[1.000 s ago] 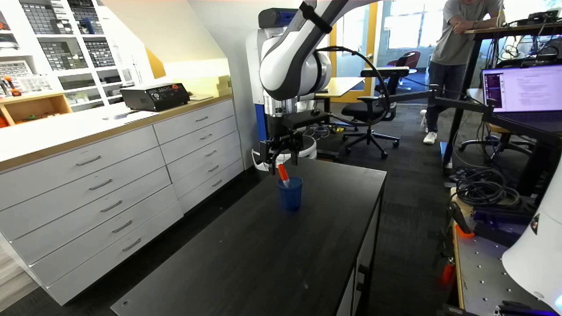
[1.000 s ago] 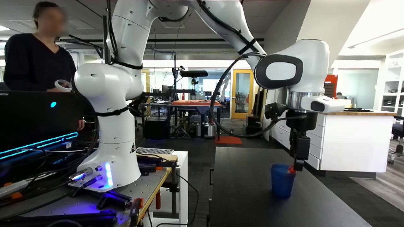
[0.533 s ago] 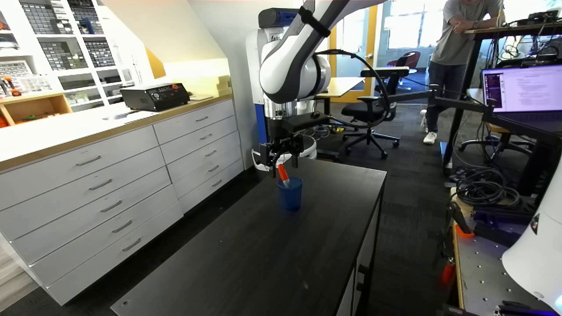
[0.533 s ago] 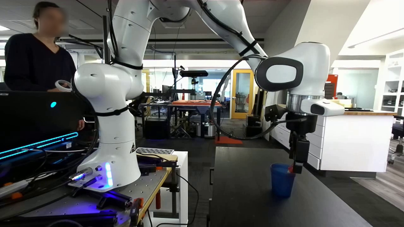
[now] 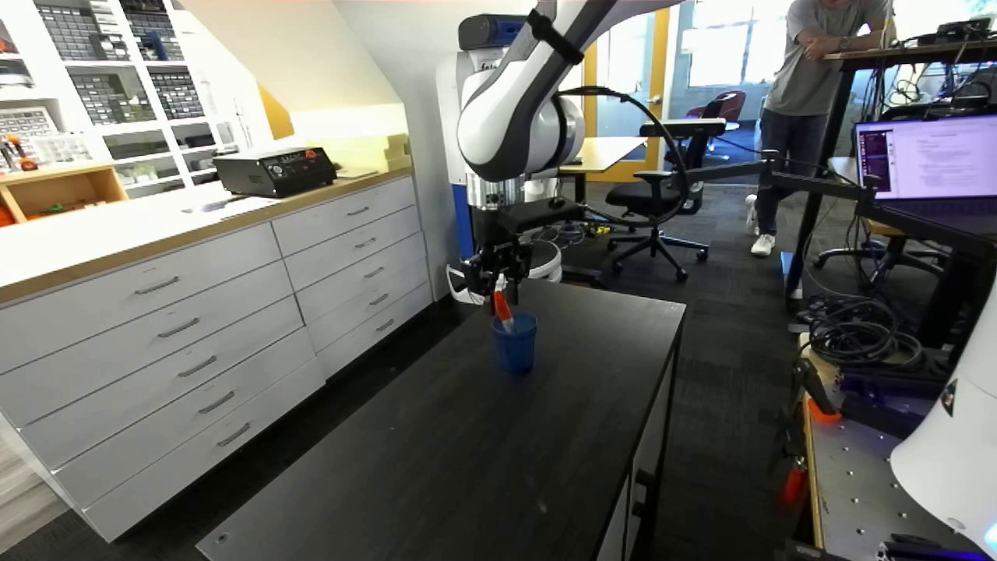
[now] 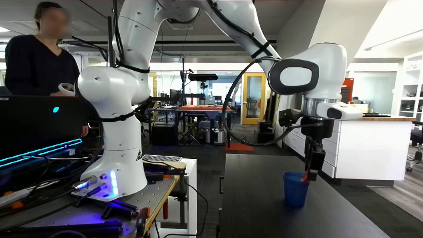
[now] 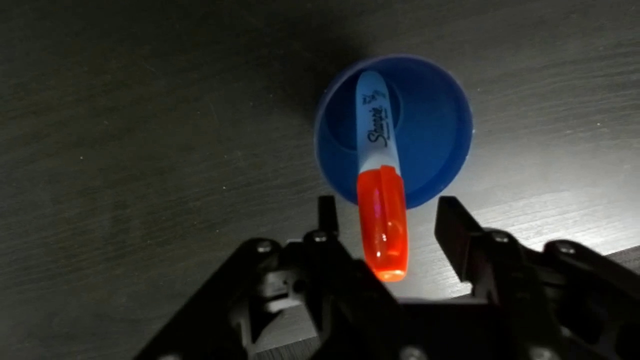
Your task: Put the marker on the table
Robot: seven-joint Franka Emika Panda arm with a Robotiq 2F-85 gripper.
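Wrist view: marker (image 7: 378,165) is in the cup (image 7: 435,135), leaning: white barrel (image 7: 376,125) inside, orange cap (image 7: 383,225) poking out over the side. Gripper (image 7: 387,217) is spread around the cap, 1 finger (image 7: 327,215) per side, a visible gap on each. So nothing grasped. Table (image 7: 175,150) shows all around the cup.

In an exterior view, marker (image 5: 504,306) tilts up out of the cup, cap between the fingers. Cup stands upright on the table (image 5: 459,436); gripper hangs near it. Can't tell contact from this angle.

In an exterior view, only a bit of the marker's red end (image 6: 304,177) shows by the gripper; the rest is hidden by the gripper or the cup. Finger gap not readable here.

Progress, my read: approach looks done, gripper lined up on the cap. Remaining: squeeze, lift the barrel clear of the cup, shift sideways, lay the marker on the table, let go. 0 of those 5 done yet. Watch the cup on the lift: light by the look of it, so it could drag or tip.
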